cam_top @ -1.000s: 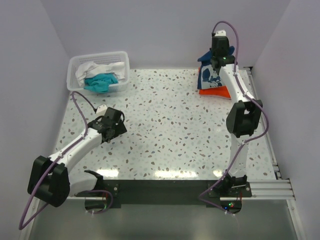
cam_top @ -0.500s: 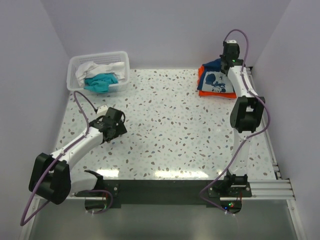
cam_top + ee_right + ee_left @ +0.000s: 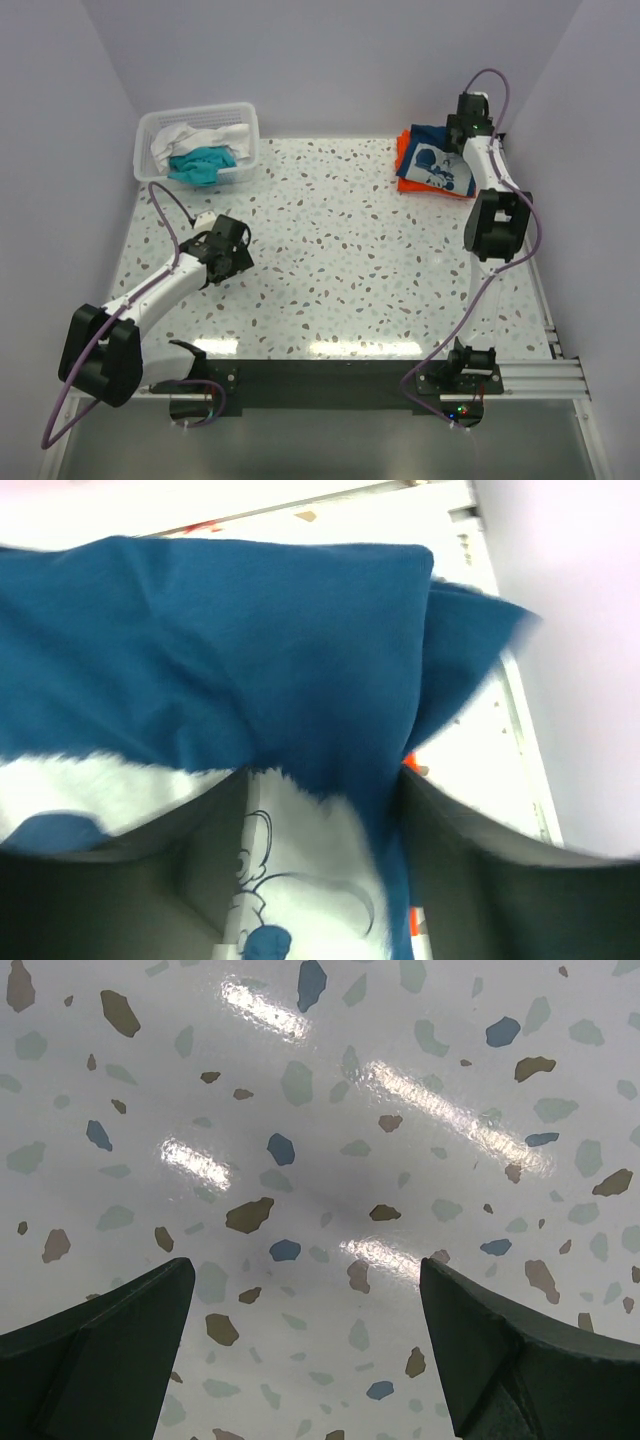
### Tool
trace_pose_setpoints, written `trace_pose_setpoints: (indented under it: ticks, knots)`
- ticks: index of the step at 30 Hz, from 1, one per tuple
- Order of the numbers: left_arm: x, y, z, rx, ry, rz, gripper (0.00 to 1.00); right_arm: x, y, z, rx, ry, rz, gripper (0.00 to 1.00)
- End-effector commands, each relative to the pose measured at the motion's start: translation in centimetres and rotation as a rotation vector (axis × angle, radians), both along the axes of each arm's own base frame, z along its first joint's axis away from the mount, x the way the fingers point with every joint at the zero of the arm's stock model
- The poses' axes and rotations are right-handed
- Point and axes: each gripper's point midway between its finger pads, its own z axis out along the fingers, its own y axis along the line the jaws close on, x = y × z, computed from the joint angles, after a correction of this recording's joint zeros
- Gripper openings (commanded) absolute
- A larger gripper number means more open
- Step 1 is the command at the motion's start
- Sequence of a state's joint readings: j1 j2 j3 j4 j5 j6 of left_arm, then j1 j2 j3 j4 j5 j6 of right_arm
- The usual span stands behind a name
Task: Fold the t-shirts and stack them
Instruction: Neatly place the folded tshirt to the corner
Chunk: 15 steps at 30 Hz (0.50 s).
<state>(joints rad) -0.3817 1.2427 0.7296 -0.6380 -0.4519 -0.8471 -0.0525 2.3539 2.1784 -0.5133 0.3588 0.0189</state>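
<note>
Since the navy shirt [image 3: 250, 650] is soft, light and floppy, we would pinch it at a folded edge; our right claw [image 3: 320, 780] stands parted, gripping nothing, with the shirt's fold right between its fingers and spreading ahead, the orange shirt [image 3: 402, 150] underneath

Left claw [image 3: 305, 1270] spread wide, aimed downward, right claw [image 3: 320, 810] parted, reaching far forward
</note>
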Motion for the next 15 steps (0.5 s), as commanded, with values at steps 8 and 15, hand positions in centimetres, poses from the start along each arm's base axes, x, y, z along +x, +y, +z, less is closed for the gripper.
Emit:
trace_pose_setpoints:
  ticks: [8,15]
  knots:
    - [1.3,0.2,1.4,0.007,-0.042,0.034,1.00,0.5,-2.9,5.1,-0.010,-0.163,-0.137,0.99]
    - [1.3,0.0,1.4,-0.003,-0.045,0.026,1.00,0.9,3.0,7.0,0.211,-0.229,0.112,0.99]
